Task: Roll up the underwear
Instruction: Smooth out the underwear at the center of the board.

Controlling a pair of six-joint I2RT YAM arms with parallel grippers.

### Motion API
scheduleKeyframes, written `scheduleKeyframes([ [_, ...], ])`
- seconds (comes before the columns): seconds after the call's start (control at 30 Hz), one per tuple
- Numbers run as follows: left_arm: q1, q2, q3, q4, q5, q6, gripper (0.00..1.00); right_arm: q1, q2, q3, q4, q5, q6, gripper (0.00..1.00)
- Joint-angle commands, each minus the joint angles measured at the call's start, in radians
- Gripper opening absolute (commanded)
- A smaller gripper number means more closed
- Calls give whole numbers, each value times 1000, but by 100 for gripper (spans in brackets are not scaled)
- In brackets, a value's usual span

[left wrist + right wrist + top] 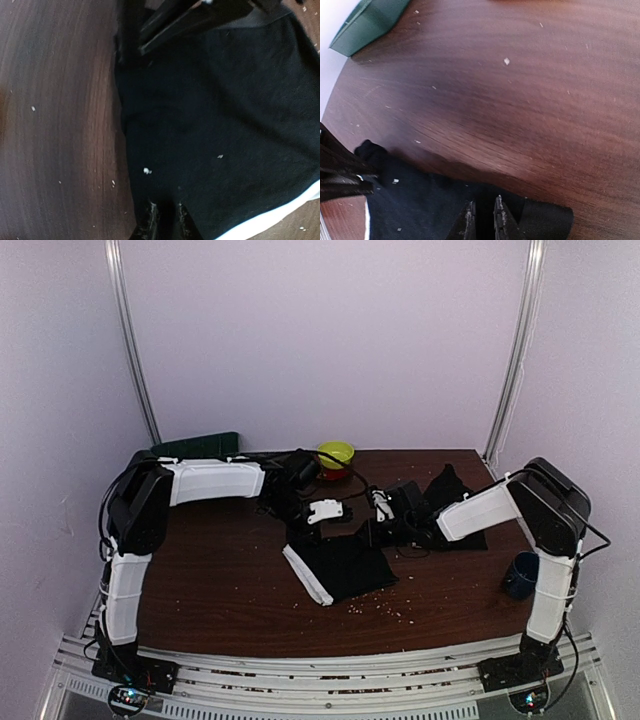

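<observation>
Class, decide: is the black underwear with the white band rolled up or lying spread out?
Spread out: the underwear lies flat on the table, its white band showing along one edge.

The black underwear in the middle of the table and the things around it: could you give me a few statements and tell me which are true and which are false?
1. The black underwear lies on a dark wooden table. True.
2. It is plain black all over. False: a white band runs along one edge.
3. The left gripper and the right gripper are both closed on its fabric. True.
4. The blue cup stands beside the left arm. False: it stands beside the right arm.
5. A yellow bowl sits at the far edge of the table. True.
</observation>
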Motion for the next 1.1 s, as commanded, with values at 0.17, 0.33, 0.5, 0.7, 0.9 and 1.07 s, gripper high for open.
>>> scheduleKeyframes([
  [0.17, 60, 27, -115, 115, -106, -48, 12, -35, 62, -12, 3, 26, 52, 15],
  [0.33, 68, 39, -148, 117, -159, -57, 10, -48, 72, -14, -44, 84, 57, 14],
  [0.5, 76, 23, -144, 119, -194, -66, 9, -50, 34, -18, -63, 148, 30, 15],
  [0.7, 77, -28, -62, 100, -198, -43, 49, -39, -91, -26, -6, 8, -17, 23],
  [0.9, 76, -114, -20, 83, -167, -4, 84, -12, -251, -64, -23, -33, -37, 33],
  [1.07, 39, -169, -96, 83, -78, 21, 80, 7, -260, -124, 7, -89, -3, 31],
])
